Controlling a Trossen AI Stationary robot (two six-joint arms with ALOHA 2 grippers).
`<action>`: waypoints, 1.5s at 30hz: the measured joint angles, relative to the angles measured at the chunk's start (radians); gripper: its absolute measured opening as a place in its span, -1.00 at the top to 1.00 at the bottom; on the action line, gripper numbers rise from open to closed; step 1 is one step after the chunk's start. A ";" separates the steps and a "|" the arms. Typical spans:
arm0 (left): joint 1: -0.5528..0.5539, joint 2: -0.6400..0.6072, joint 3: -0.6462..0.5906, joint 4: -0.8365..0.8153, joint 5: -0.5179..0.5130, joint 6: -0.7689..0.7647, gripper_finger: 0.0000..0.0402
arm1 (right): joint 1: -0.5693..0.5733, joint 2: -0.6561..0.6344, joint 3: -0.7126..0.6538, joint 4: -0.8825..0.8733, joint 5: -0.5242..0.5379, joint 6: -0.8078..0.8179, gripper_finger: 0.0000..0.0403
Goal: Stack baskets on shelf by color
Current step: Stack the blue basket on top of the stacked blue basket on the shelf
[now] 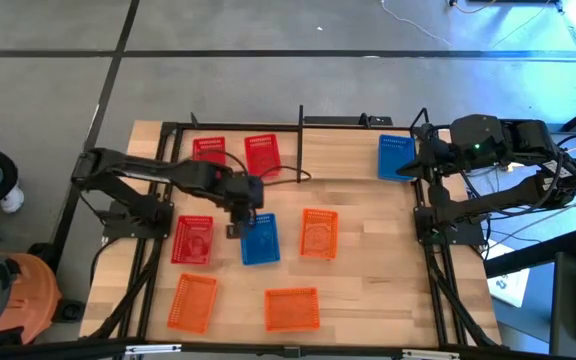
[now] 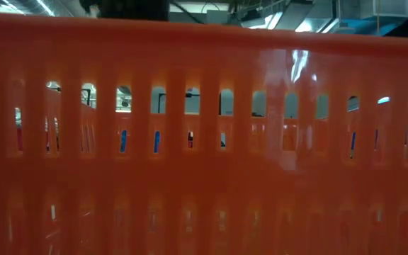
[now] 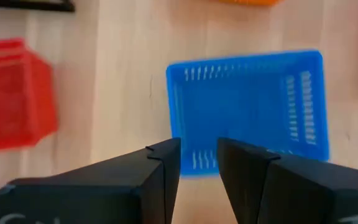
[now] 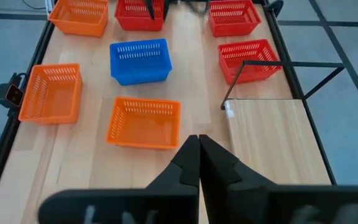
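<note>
Right pincer [image 4: 198, 146] closed, hanging over the surface [image 4: 197, 74]: blue basket [image 4: 140, 61] sits among orange and red baskets, the shelf board [image 4: 272, 134] just beside.

Surface: light-wood table [image 1: 358, 290] | on it: three red baskets [image 1: 193, 240], three orange baskets [image 1: 292, 308], one blue basket [image 1: 259, 240] | far edge: black-framed shelf [image 4: 272, 134], a blue basket on the board.

The high view looks straight down on the whole table [image 1: 358, 250]. The low view sits pressed against an orange basket [image 2: 204, 142] — little else shows. Both wrist views look down at the same blue basket [image 3: 247, 106] — left close, right farther.
</note>
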 joint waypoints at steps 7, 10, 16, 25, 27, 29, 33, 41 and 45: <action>0.001 0.040 -0.117 0.123 -0.001 0.001 0.52 | 0.000 0.000 0.000 0.006 0.000 0.014 1.00; 0.001 0.044 -0.153 0.162 -0.001 0.008 0.52 | 0.000 0.000 0.000 0.005 0.001 0.031 1.00; 0.003 0.050 -0.228 0.284 -0.005 0.034 0.52 | 0.000 0.000 0.000 0.005 0.000 0.028 1.00; 0.011 0.051 -0.279 0.306 -0.130 0.033 0.52 | 0.000 0.000 0.000 0.000 0.000 0.026 1.00; 0.017 0.051 -0.279 0.307 -0.118 0.032 0.52 | 0.000 0.000 0.000 0.000 0.000 0.026 1.00; 0.024 0.051 -0.279 0.307 -0.102 0.032 0.52 | 0.000 0.000 0.000 -0.001 0.000 0.026 1.00; 0.038 0.051 -0.279 0.309 -0.098 0.024 0.52 | 0.000 0.000 0.000 -0.003 0.000 0.026 1.00; 0.049 0.051 -0.279 0.312 -0.022 0.003 0.52 | 0.000 0.000 0.000 -0.017 0.000 0.026 1.00; 0.050 0.056 -0.279 0.313 -0.010 0.003 0.52 | 0.000 0.000 0.000 -0.019 0.000 0.026 1.00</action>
